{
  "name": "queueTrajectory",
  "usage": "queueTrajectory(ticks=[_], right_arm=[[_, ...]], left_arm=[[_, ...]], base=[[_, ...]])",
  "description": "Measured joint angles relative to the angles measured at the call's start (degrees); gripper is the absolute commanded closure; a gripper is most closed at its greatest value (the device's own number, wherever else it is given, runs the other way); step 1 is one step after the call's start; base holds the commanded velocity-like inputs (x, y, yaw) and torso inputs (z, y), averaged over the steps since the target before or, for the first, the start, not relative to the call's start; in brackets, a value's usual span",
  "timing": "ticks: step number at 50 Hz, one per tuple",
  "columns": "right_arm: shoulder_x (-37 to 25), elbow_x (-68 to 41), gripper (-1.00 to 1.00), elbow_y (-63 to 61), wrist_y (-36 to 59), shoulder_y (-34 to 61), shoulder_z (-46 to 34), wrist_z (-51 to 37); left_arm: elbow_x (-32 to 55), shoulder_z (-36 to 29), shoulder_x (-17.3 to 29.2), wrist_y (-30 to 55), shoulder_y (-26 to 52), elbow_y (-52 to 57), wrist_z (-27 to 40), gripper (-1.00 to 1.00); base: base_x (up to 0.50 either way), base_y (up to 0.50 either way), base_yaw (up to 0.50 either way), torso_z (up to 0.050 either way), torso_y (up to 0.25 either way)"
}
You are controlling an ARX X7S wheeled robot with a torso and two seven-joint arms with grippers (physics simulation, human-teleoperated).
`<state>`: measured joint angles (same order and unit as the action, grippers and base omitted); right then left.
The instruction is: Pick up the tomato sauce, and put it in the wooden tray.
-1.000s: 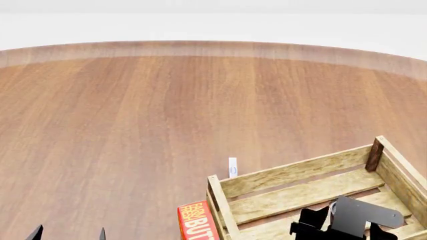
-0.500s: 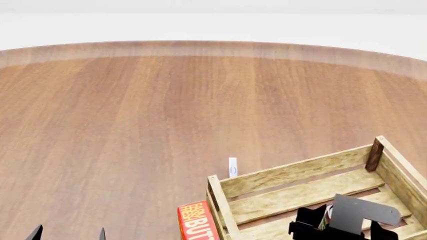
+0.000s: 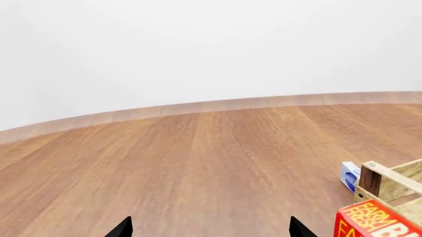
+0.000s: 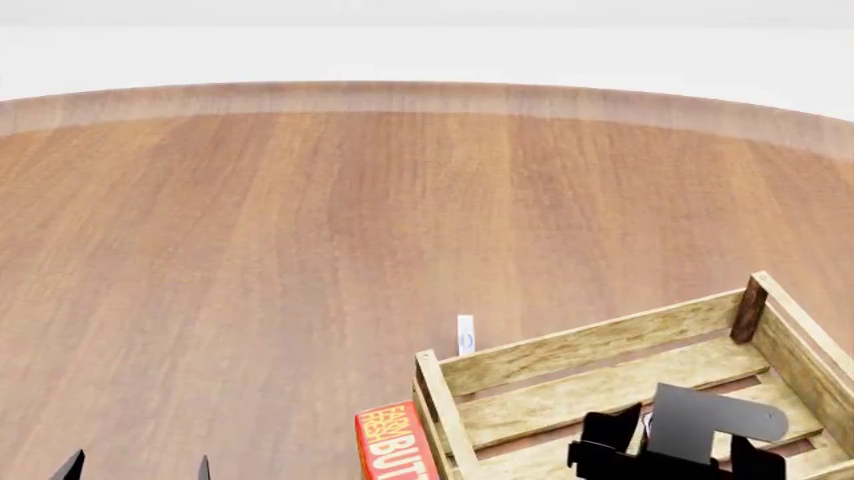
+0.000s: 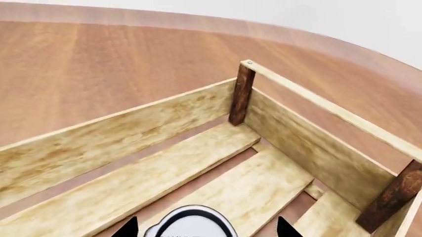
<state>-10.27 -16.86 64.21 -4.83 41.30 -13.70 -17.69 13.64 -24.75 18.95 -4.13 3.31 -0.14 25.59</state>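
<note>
While your right pincer (image 4: 674,462) hangs inside the wooden tray (image 4: 587,350), the tomato sauce (image 5: 191,222) shows only as a whitish can top between the two dark fingertips (image 5: 125,228) in the right wrist view, just above the tray's floor slats. You can tell from these views that the pincer is not clamped on the can but already loosened. The carry looks done; what remains, by this reading, is to lift clear. Your left pincer (image 3: 209,229) hovers apart over the bare bench (image 4: 334,220), holding nothing, near the butter box (image 4: 394,440).
</note>
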Motion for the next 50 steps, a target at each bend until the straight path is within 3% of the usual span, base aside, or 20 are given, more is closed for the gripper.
queueTrajectory(ticks=[23, 50], right_arm=[[-1.2, -0.3, -1.00, -10.6, 4.7, -3.9, -1.1, -0.8], [-3.8, -0.8, -1.00, -31.4, 12.4, -11.5, -3.0, -3.5]], left_arm=[[0.0, -0.4, 0.1, 0.1, 0.0, 0.2, 0.4, -1.00], [0.4, -0.6, 0.5, 0.1, 0.0, 0.4, 0.7, -1.00]], base=[[0.00, 0.00, 0.00, 0.000, 0.000], [0.00, 0.00, 0.00, 0.000, 0.000]])
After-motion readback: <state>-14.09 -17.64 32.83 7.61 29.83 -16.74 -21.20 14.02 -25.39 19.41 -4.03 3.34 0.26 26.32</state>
